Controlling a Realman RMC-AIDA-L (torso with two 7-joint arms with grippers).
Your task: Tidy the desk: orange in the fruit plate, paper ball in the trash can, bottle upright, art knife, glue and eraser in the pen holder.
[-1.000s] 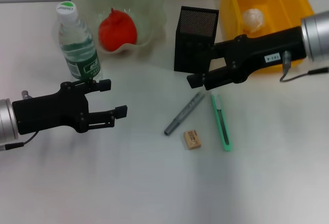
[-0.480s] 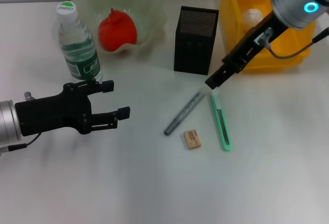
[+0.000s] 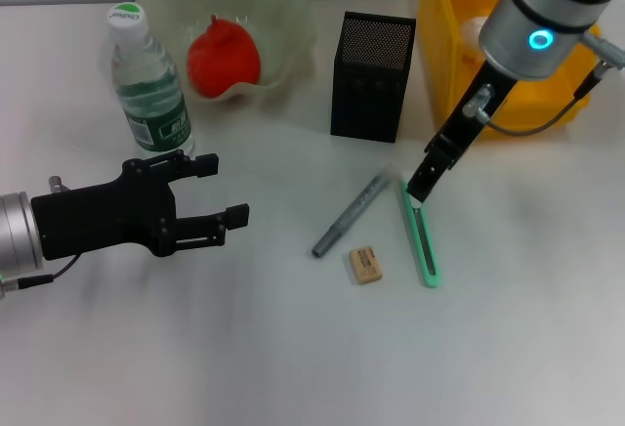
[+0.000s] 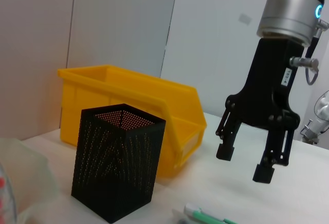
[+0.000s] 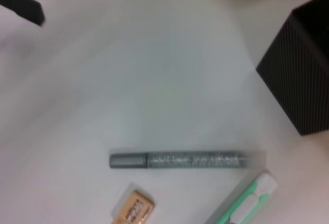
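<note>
The orange [image 3: 223, 58] lies in the pale-green fruit plate [image 3: 283, 6]. Beside it the bottle [image 3: 146, 79] stands upright. The black mesh pen holder [image 3: 371, 76] stands mid-table, with the yellow trash can [image 3: 444, 45] to its right; the paper ball [image 3: 473, 27] inside is partly hidden by my right arm. The grey glue stick [image 3: 350, 214], tan eraser [image 3: 365, 264] and green art knife [image 3: 421, 235] lie in front of the holder. My right gripper [image 3: 424, 182] points down over the knife's far end, open and empty [image 4: 245, 162]. My left gripper [image 3: 221, 190] hovers open near the bottle.
In the right wrist view the glue stick [image 5: 180, 160], eraser [image 5: 132, 208], knife end [image 5: 247, 198] and a corner of the pen holder [image 5: 303, 85] show on the white table. A wall runs behind the desk.
My right arm swung from reaching across near the pen holder to pointing downward, its gripper now lower and over the knife's far end. The left arm barely moved.
</note>
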